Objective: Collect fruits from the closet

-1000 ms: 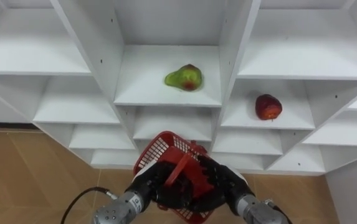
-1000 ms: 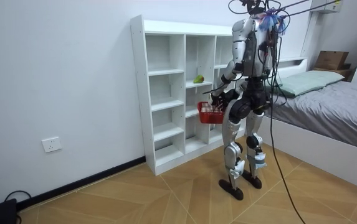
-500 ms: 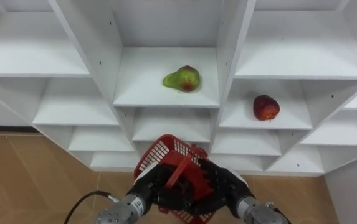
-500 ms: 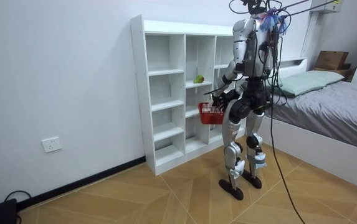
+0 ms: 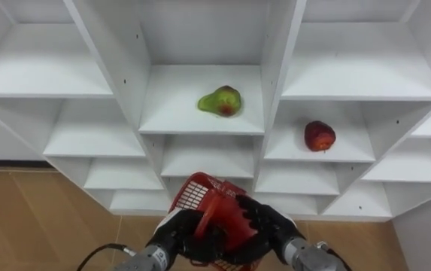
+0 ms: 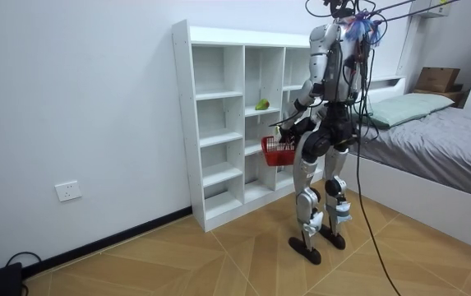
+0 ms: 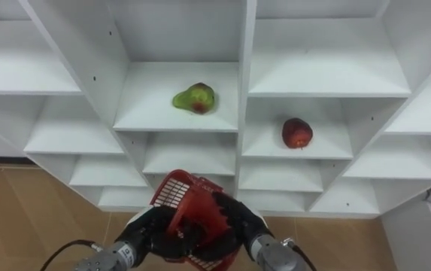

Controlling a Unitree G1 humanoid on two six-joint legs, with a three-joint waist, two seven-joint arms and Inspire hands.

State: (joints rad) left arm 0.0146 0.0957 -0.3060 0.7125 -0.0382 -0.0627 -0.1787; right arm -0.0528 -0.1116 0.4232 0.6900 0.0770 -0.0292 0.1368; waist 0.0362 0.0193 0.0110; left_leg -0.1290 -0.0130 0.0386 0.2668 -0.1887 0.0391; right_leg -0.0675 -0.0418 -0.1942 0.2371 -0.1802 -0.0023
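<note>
A red mesh basket (image 5: 209,205) is held low in front of me. My left hand (image 5: 174,232) grips its left side and my open right hand (image 5: 266,224) is against its right side. The basket's handle (image 5: 207,214) lies between them, and its inside is mostly hidden. A green pear with a red blush (image 5: 220,101) lies on the middle shelf of the white closet (image 5: 200,129). A red apple (image 5: 320,135) sits one compartment to the right and a little lower. In the room view I stand upright facing the closet (image 6: 219,123), with the basket (image 6: 277,150) at hip height.
The white upright panels (image 5: 279,68) separate the pear's compartment from the apple's. Lower shelves stand just beyond the basket, with wood floor (image 5: 42,218) below. In the room view a bed (image 6: 440,140) lies close behind me, at the view's right.
The whole eye view has shifted slightly. The basket stays in my left hand, with the open right hand against it, and sits a little lower in the picture, its rim tipped more toward the shelves. The fruits have not moved.
</note>
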